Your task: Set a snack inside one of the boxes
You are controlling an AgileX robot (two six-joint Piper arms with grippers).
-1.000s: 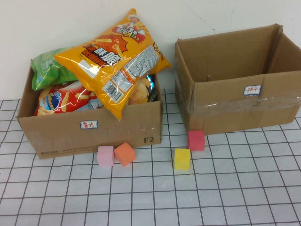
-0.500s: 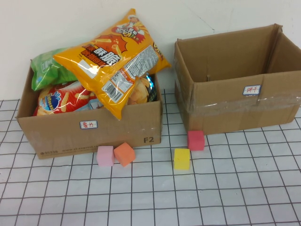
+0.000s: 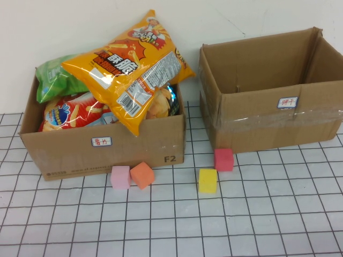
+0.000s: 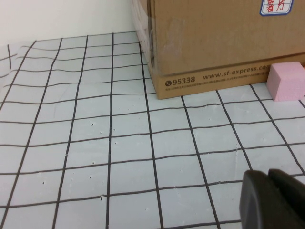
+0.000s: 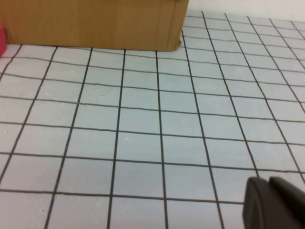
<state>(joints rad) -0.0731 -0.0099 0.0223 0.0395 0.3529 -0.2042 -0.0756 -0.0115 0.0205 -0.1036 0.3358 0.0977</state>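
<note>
So we've got a white grid-lined table (image 3: 177,225) with two cardboard boxes on it. The right box (image 3: 270,115) is the bigger one and sits open, with a small label on its front. The left box (image 3: 104,144) is stuffed with snack bags.

Biggest of those is the orange snack bag (image 3: 128,69), lying on top of the pile. Its long axis runs diagonally, top end toward the back wall and the right, bottom end hanging over the box's front edge. Under it we can see a red snack bag (image 3: 67,113) and a green snack bag (image 3: 53,80) at the back left.

In front of the boxes sit four small foam cubes: pink cube (image 3: 120,177) touching the orange cube (image 3: 142,175), then the yellow cube (image 3: 207,180) and red cube (image 3: 223,159) further right.

The left gripper (image 4: 274,198) hovers well above the table, well in front of the left box, at about the height of the bags. The right gripper (image 5: 274,202) hangs over bare grid near the right box. Only a dark bit of each shows, but both are shut and empty.
</note>
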